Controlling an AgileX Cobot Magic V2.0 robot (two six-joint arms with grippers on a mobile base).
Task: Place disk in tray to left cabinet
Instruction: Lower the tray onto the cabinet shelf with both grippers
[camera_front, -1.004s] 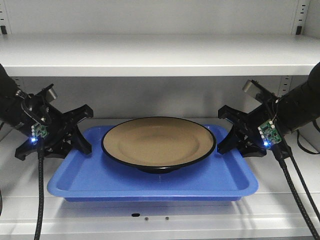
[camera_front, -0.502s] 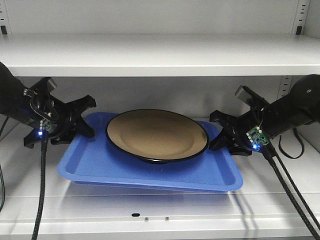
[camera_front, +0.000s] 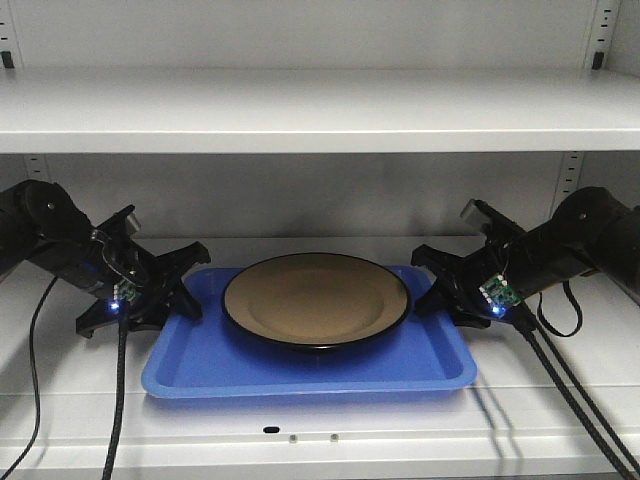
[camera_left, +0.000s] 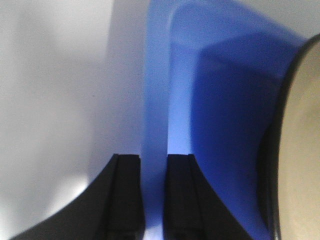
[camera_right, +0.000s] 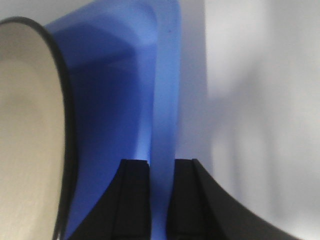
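The tan disk with its black rim lies in the middle of the blue tray. The tray rests level on the lower shelf of the light grey left cabinet. My left gripper is shut on the tray's left rim and my right gripper on its right rim. In the left wrist view the blue rim runs between the black fingers of the gripper, with the disk at the right edge. The right wrist view mirrors this: rim, gripper, disk.
The upper shelf hangs low over both arms. Slotted uprights stand at the back corners. Black cables droop from each wrist over the shelf's front edge. The cabinet's grey back wall stands close behind the tray.
The tray with the disk has moved deeper into the cabinet and lower, and has levelled out on the shelf. Both arms went in with it, still holding the rims.
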